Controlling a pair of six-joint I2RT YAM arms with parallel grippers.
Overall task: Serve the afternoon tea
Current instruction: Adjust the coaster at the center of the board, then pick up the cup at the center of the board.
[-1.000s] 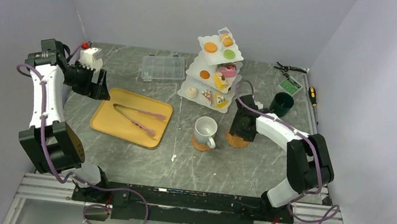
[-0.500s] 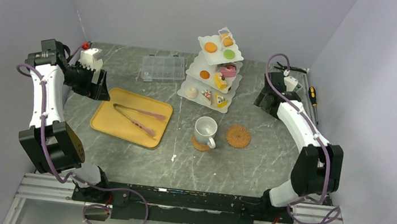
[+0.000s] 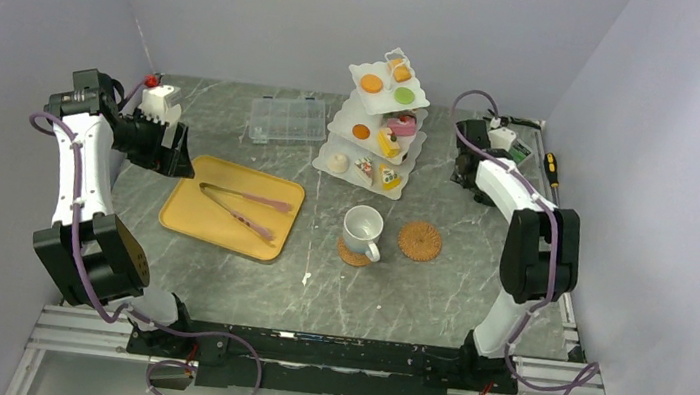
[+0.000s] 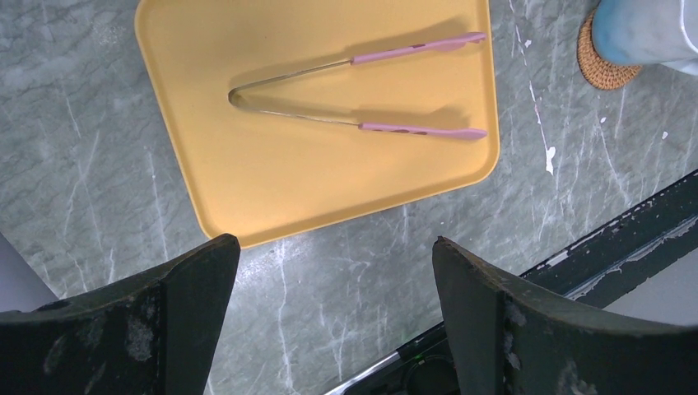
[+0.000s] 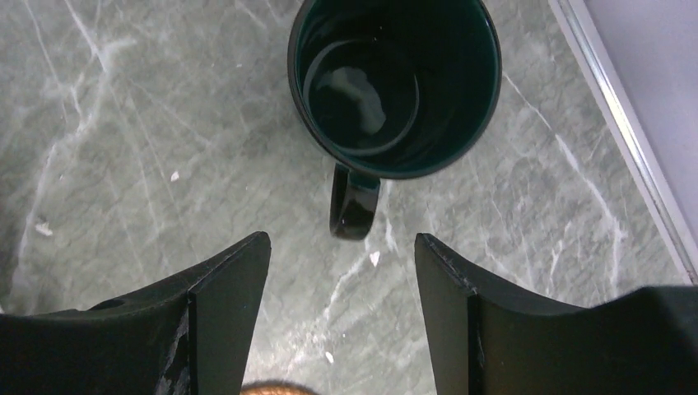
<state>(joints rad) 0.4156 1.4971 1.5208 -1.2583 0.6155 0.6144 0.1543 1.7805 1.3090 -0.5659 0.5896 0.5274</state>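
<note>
Since the earlier frame, the right hand [image 5: 341,236] is relocated from the bare cork coaster [image 3: 419,240] to the far right of the desk [image 3: 246,275]. It is held open above the dark-green mug [image 5: 395,82], with nothing gripped. The white mug [image 3: 362,229] is seated on a second coaster [image 3: 351,255] near the pastry-loaded three-tier stand [image 3: 379,131]. The left hand [image 4: 333,239] is held wide open above the yellow tray [image 4: 329,173] carrying the pink tongs [image 4: 411,129].

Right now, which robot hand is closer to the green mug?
Right. The right gripper hovers open just above the mug, by its handle. The left gripper is far off to the side, over the tray.
</note>
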